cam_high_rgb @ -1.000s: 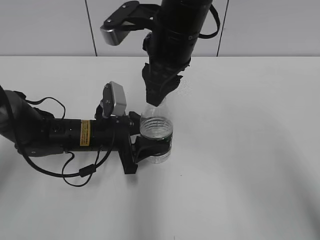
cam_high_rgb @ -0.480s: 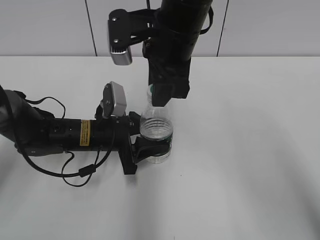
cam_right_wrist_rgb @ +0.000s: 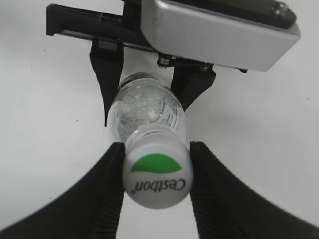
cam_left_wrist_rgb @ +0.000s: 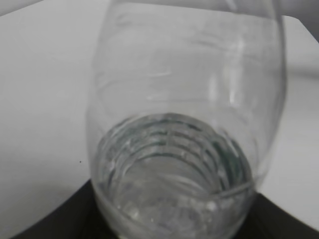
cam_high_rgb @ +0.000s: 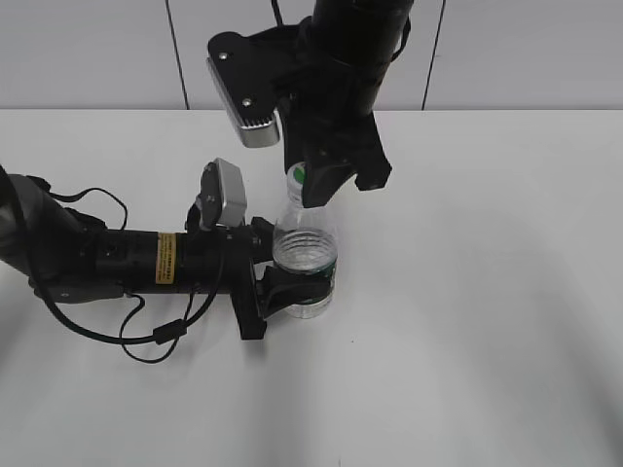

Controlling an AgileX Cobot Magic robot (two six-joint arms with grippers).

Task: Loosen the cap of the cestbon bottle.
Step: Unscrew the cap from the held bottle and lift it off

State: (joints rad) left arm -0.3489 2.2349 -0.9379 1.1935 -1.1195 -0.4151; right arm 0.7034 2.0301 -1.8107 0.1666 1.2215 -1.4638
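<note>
The clear ribbed cestbon bottle (cam_high_rgb: 304, 255) stands upright on the white table (cam_high_rgb: 487, 311). My left gripper (cam_high_rgb: 292, 289) lies low along the table and is shut around the bottle's body; in the left wrist view the bottle (cam_left_wrist_rgb: 184, 124) fills the frame with dark jaws at the bottom corners. My right gripper (cam_high_rgb: 313, 183) comes down from above. In the right wrist view its black fingers (cam_right_wrist_rgb: 112, 172) press both sides of the white cap (cam_right_wrist_rgb: 157, 175) with the green patch and "Cestbon" lettering. The cap's green edge (cam_high_rgb: 299, 175) peeks out in the exterior view.
The left arm (cam_high_rgb: 117, 258) with its cables stretches across the table's left side. The left wrist camera (cam_right_wrist_rgb: 214, 25) sits just left of the bottle. A grey panelled wall (cam_high_rgb: 545, 49) rises behind the table.
My right gripper has turned about the bottle's axis at the cap; its wrist camera swung round toward the front left. The left gripper and bottle stayed put.
</note>
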